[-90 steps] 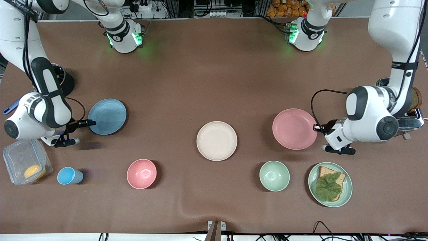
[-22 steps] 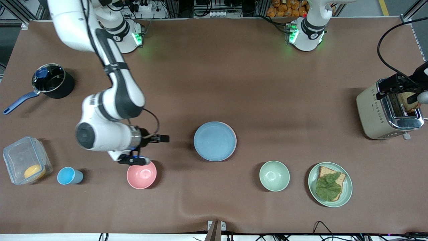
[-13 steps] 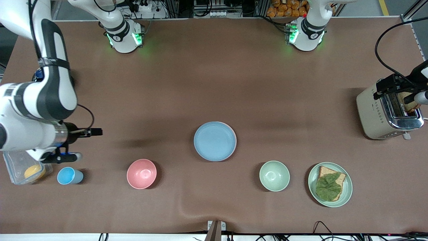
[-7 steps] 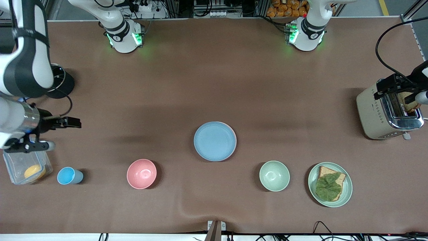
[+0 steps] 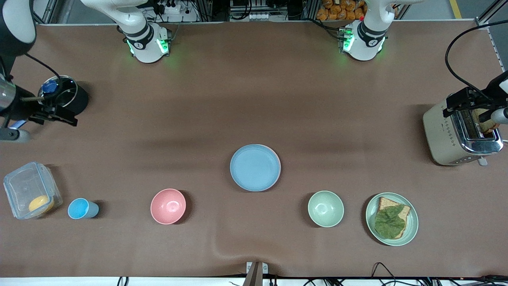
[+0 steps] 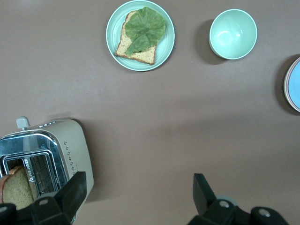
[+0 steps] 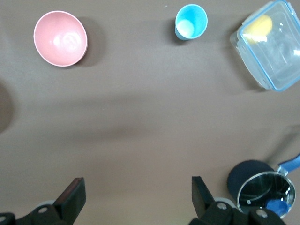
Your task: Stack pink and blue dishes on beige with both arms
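Observation:
The blue plate [image 5: 255, 167] lies at mid-table, on top of a stack. Only a thin rim of the pink plate [image 6: 285, 85] peeks out under the blue plate [image 6: 295, 87] in the left wrist view. The beige plate is hidden beneath them. My right gripper [image 5: 61, 114] hangs open and empty over the black pot [image 5: 65, 96] at the right arm's end of the table; its own view shows the right gripper [image 7: 136, 187] high above bare table. My left gripper [image 5: 474, 107] hangs open over the toaster [image 5: 456, 135], empty in its own view [image 6: 138, 185].
Nearer the front camera than the stack sit a pink bowl [image 5: 168, 206], a blue cup [image 5: 81, 208], a clear lidded box [image 5: 29, 194], a green bowl [image 5: 326, 208] and a green plate with toast [image 5: 410, 228]. The toaster holds a slice of bread [image 6: 16, 190].
My right arm has drawn back from the stack to its end of the table and risen over the pot. The left arm has moved up over the toaster. The stack has not moved.

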Tool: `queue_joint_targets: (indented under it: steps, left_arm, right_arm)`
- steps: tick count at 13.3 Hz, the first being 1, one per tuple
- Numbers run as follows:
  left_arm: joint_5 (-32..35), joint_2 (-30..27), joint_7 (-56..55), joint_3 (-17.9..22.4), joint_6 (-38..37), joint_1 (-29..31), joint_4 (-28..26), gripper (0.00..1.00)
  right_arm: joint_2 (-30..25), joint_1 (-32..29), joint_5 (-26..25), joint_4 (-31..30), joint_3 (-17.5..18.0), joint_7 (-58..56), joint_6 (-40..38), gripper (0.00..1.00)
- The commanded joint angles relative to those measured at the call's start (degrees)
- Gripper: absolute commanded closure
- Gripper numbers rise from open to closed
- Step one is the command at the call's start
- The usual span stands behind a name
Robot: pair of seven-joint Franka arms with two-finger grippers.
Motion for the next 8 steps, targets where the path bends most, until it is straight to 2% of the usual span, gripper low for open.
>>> queue_joint_targets:
  steps: [1, 4, 8]
  left_arm:
    - [-0.28, -0.07, -0.81, -0.06, -0.83, 0.10, 0.56, 0.00]
    - [0.60, -0.07, -0.63, -0.06, -0.83, -0.25, 0.74, 0.00]
    - [0.60, 0.02, -0.63, -0.06, -0.83, 0.37, 0.74, 0.00]
  right_arm:
    - [-3.02, -0.43, -1.13, -3.07, 0.70, 1.57, -0.90, 0.00]
    - [-3.02, -1.04, -1.13, -2.98, 0.79, -2.71, -0.91, 0.00]
    - [-2.93, -1.83, -0.87, -2.81, 1.05, -2.29, -0.73, 0.00]
